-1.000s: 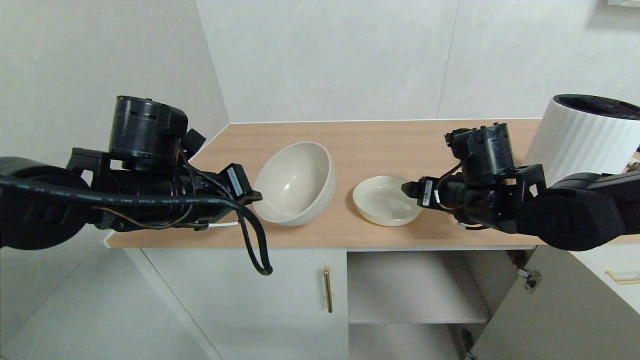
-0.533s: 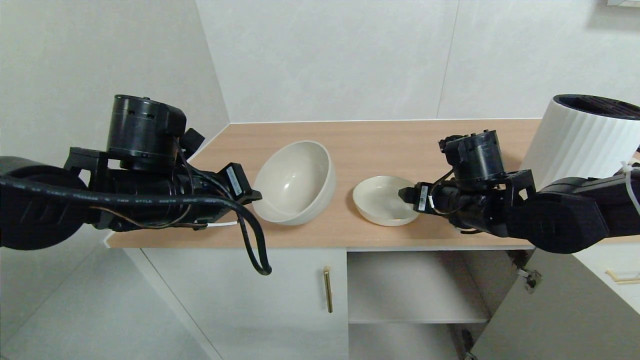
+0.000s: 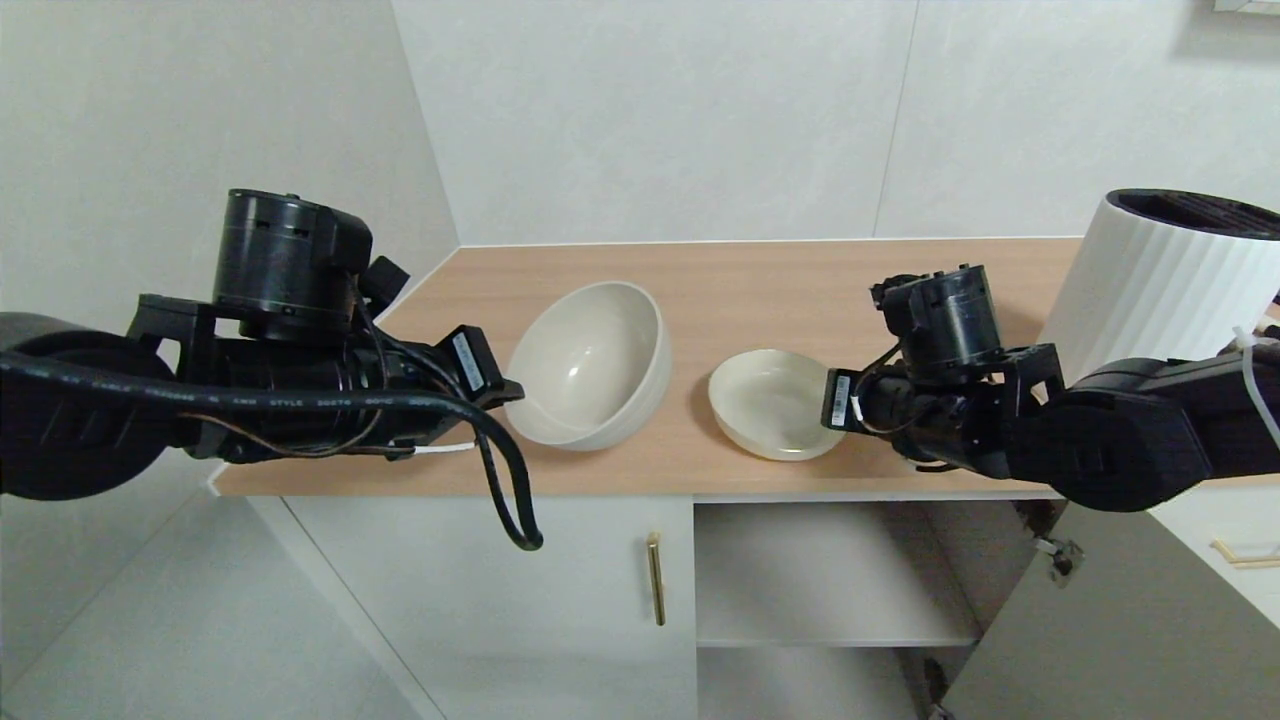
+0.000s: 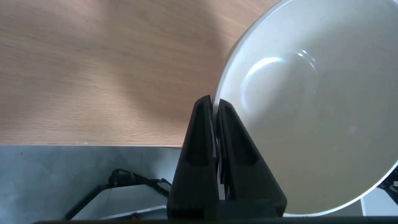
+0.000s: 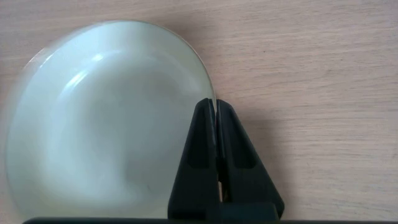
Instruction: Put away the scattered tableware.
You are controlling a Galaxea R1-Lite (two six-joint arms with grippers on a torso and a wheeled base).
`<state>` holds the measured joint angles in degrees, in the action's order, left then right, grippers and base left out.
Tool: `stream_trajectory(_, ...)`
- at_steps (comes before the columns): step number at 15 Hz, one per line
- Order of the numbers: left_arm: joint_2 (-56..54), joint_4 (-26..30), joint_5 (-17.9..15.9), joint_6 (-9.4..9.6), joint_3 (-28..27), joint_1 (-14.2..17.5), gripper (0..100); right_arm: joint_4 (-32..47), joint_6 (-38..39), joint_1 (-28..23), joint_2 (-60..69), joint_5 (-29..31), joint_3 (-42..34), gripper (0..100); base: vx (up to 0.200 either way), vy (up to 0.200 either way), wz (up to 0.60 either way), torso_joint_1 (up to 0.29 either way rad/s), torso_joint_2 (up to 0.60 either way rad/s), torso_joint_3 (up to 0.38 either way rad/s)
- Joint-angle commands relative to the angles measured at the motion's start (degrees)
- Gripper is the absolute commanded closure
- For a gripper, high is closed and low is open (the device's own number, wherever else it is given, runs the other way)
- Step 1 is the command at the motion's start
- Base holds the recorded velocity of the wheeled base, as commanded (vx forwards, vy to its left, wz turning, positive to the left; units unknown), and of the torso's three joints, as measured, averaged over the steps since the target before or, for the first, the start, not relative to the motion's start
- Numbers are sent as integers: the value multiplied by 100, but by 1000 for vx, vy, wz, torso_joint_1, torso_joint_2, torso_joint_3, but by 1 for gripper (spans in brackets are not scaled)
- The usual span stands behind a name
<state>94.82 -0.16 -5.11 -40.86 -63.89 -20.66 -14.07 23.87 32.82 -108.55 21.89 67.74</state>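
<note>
A large cream bowl [image 3: 590, 365] is tipped on its side near the counter's front edge, its opening facing the left arm. My left gripper [image 3: 508, 390] is shut on the bowl's rim, seen close up with the large bowl [image 4: 311, 118] beside my left gripper [image 4: 215, 109]. To the right, a small shallow cream dish [image 3: 770, 403] sits slightly tilted on the wooden counter [image 3: 760, 285]. My right gripper [image 3: 830, 396] is shut on its right rim; the right wrist view shows the dish [image 5: 106, 124] pinched at its edge by my right gripper [image 5: 216, 109].
A tall white ribbed container [image 3: 1165, 275] stands at the counter's right end, close behind the right arm. Below the counter an open cabinet shelf [image 3: 830, 575] lies under the dish, next to a closed door with a gold handle [image 3: 654, 578]. Walls close the back and left.
The right gripper closed in on the dish's rim, then came down a little and shut on it, tilting the dish. The left arm and large bowl hardly moved.
</note>
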Motion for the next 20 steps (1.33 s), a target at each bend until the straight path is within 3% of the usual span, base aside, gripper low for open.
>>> stream_trajectory(1, -7, -2, 1, -1, -1, 1, 100, 9, 4, 5, 18, -1, 2, 100, 0, 0, 0, 0, 0, 0)
stream_trajectory(7, -201, 16, -104, 8, 149, 1, 100, 88, 4, -3, 510, -71, -139, 100, 0, 0, 0, 0, 0, 0)
stream_trajectory(11, -614, 7, -307, 35, 465, 1, 100, 625, 4, -91, 1758, -1056, -807, 100, 0, 0, 0, 0, 0, 0)
stream_trajectory(13, -956, -11, -298, 193, 747, 1, 100, 1477, 12, -144, 2373, -1504, -807, 100, 0, 0, 0, 0, 0, 0)
stream_trajectory(15, -1176, -28, -298, 544, 949, 1, 100, 2136, 48, -144, 2813, -1741, -842, 100, 0, 0, 0, 0, 0, 0)
stream_trajectory(20, -1194, -19, -307, 579, 966, 1, 100, 2224, 39, -162, 3103, -1829, -1211, 100, 0, 0, 0, 0, 0, 0)
